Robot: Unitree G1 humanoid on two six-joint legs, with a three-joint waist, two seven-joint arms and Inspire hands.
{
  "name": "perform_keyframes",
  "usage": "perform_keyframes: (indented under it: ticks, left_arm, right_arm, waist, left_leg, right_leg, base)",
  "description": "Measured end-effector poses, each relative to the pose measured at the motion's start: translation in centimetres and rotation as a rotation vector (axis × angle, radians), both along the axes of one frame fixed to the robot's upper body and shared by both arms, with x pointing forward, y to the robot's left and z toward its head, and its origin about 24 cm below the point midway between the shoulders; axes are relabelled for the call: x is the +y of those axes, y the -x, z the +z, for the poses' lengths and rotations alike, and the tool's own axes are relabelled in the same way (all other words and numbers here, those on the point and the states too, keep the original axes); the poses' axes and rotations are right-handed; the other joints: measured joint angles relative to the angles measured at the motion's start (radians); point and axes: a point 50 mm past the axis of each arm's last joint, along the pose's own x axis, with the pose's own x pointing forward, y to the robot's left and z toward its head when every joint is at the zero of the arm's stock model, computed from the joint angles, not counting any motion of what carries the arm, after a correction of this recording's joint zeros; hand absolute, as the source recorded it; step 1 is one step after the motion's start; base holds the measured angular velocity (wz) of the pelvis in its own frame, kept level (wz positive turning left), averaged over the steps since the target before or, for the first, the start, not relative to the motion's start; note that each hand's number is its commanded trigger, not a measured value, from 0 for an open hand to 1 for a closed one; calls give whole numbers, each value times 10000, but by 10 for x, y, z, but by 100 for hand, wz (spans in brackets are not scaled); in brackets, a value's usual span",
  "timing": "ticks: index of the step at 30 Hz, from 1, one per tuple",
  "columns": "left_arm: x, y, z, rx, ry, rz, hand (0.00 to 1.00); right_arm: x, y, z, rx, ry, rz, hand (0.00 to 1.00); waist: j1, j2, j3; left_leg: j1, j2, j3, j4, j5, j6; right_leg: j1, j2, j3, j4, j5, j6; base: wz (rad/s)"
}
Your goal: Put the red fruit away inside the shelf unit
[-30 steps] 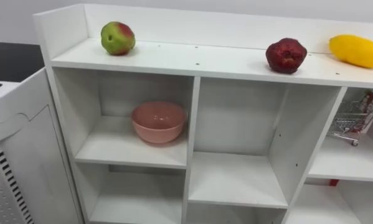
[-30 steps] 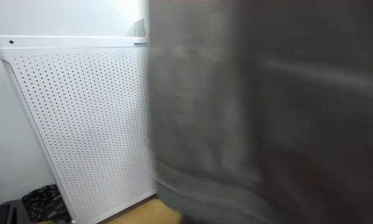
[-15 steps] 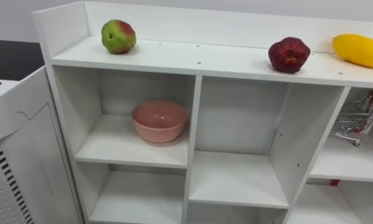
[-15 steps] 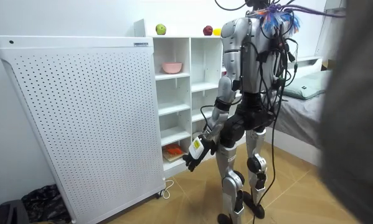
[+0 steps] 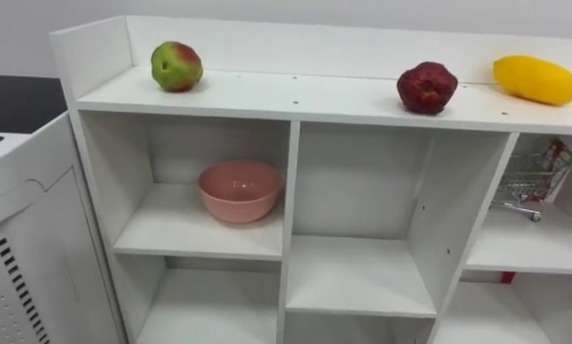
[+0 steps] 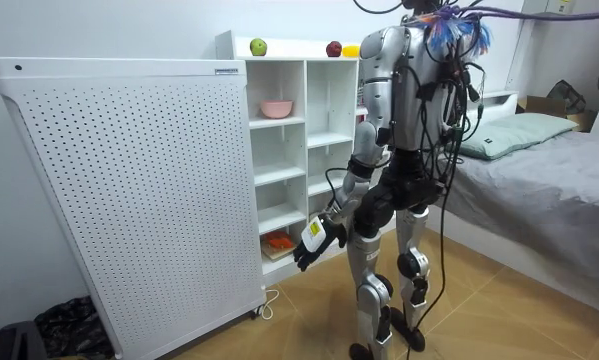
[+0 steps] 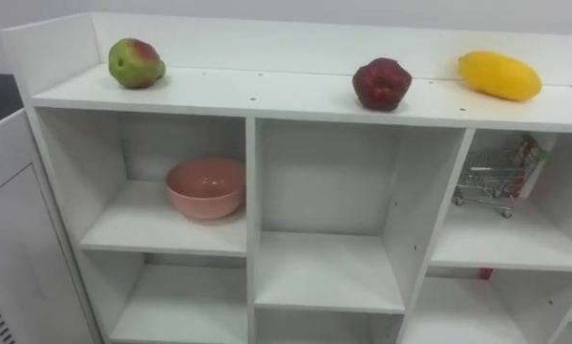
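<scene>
Apple (image 5: 177, 66), red fruit (image 5: 427, 88), mango (image 5: 536, 79) unmoved on closet (image 5: 290, 191) top | pink bowl (image 5: 240, 189) empty, upper-left compartment | left hand (image 6: 312, 247) low, state unclear

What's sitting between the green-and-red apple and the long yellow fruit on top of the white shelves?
One dark red round fruit, nearer the long yellow fruit than the green-and-red apple; both eye views show it.
</scene>
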Motion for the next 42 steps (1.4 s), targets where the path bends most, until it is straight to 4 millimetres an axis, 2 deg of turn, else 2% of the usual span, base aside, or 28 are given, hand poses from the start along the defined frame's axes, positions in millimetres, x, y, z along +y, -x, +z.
perform_keyframes:
  ticks: [1,2,4,5,7,10,14,17,24,29,35,36,42]
  left_arm:
    - [-1,-3,0,-147,-35,-104,0]
    - [-1,-5,1,-214,-52,-126,0]
    - [-1,-9,1,-378,-109,-159,0]
    - [-2,-11,2,-432,-110,-196,0]
    - [-5,-13,2,-527,-120,-221,0]
    - [-7,-16,2,-556,-92,-443,0]
    - [-6,-12,2,-553,-123,-454,0]
    - [-2,-6,1,-301,-211,-446,0]
    - [-2,4,0,86,-263,-526,0]
    - [-2,10,-1,351,-235,-581,0]
    - [-1,15,-2,714,-150,-800,0]
    - [-1,16,-2,776,-122,-809,0]
    - [0,19,-3,1128,-65,-1008,0]
  right_arm:
    - [1,-19,11,-921,248,154,0]
    - [1,-28,18,-1412,433,328,0]
    - [7,-64,51,-3649,1286,986,0]
    - [9,-71,59,-4155,1436,1064,0]
    - [19,-92,92,-6031,1661,1154,0]
    - [28,-106,119,-7523,1720,1149,0]
    - [31,-112,138,-8436,1862,925,0]
    - [33,-117,158,-9348,2179,773,0]
    - [41,-125,207,-11612,3319,777,0]
    - [44,-132,230,-12784,3419,488,0]
    - [48,-141,261,-14185,3435,300,0]
    - [49,-141,267,-14478,3417,220,0]
    - [46,-151,293,-15560,3527,-154,0]
  waist:
    - [-28,-33,-24]
    - [-26,-19,-27]
    - [25,5,-17]
    - [53,8,-24]
    - [70,16,-17]
    - [95,0,-28]
    - [144,-15,-42]
    - [412,8,-36]
    - [501,1,-54]
    - [596,-124,-134]
    - [610,-136,-106]
    - [602,-98,-81]
    - [594,-119,-58]
  left_leg:
    - [-20,-6,15,-19,1,1]
    - [-39,-7,15,-16,4,6]
    - [-28,-9,13,-17,20,22]
    - [-9,-8,14,-31,20,22]
    - [15,-5,8,-50,20,21]
    - [15,-5,-6,-75,20,21]
    - [42,-8,8,-131,20,21]
    - [123,-2,16,-193,20,21]
    - [105,2,-47,-194,20,21]
    - [125,2,-79,-144,23,24]
    - [86,-5,-96,1,25,28]
    - [88,-5,-133,3,25,28]
    - [17,-22,-444,2,26,26]
  right_leg:
    - [-50,0,29,18,0,0]
    - [-97,-1,38,36,0,-1]
    - [-116,11,58,35,0,0]
    - [-105,13,57,35,-2,3]
    - [-115,18,62,28,-2,4]
    - [-118,12,49,22,-2,4]
    - [-131,20,89,-7,0,7]
    - [-131,58,283,-31,0,6]
    - [-125,53,236,-25,0,7]
    - [-103,43,205,52,1,5]
    - [-76,9,155,148,12,-13]
    - [-65,9,134,151,13,-13]
    - [-60,2,-65,152,12,-13]
  base:
    - [-11]
    - [-4]
    - [-2]
    - [0]
    - [0]
    - [4]
    - [-6]
    - [-21]
    - [2]
    - [2]
    - [2]
    - [6]
    - [8]
